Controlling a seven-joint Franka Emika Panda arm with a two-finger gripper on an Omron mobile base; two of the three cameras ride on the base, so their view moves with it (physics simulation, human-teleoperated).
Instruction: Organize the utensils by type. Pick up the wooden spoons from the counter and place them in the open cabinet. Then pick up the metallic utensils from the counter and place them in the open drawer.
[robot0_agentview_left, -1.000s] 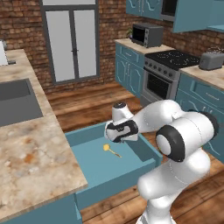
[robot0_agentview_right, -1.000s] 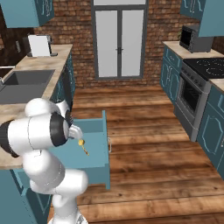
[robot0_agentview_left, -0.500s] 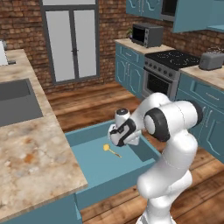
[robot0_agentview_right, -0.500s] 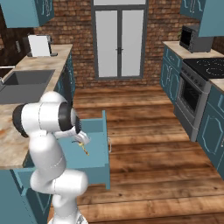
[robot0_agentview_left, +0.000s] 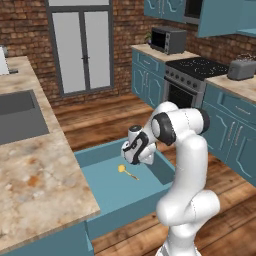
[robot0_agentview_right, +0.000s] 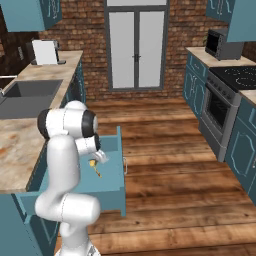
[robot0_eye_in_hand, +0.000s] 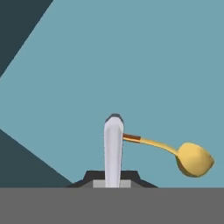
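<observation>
The jaws of the gripper (robot0_eye_in_hand: 113, 120) are pressed narrow, and in the hand view the thin handle of the small yellow metallic utensil with a rounded end (robot0_eye_in_hand: 193, 160) ends beside the fingertips, so it reads as not held. In the left base view the gripper (robot0_agentview_left: 135, 158) hangs low inside the wide shallow teal open drawer (robot0_agentview_left: 131, 216), with the utensil (robot0_agentview_left: 125, 171) just under it on the drawer floor. Over the last second the hand and the utensil have barely shifted relative to the drawer. What has changed is the arm behind them, which has swung from a low, sprawling elbow to a tall upright pose. The right base view agrees, showing the gripper (robot0_agentview_right: 99, 156) and the utensil (robot0_agentview_right: 95, 168) inside the drawer box (robot0_agentview_right: 120, 172). That suggests the carry is finished and the utensil already lies in the drawer. What remains is probably to lift clear. The beige-and-brown marbled stone countertop (robot0_agentview_left: 40, 186) beside the drawer shows no utensil on the part in view.
</observation>
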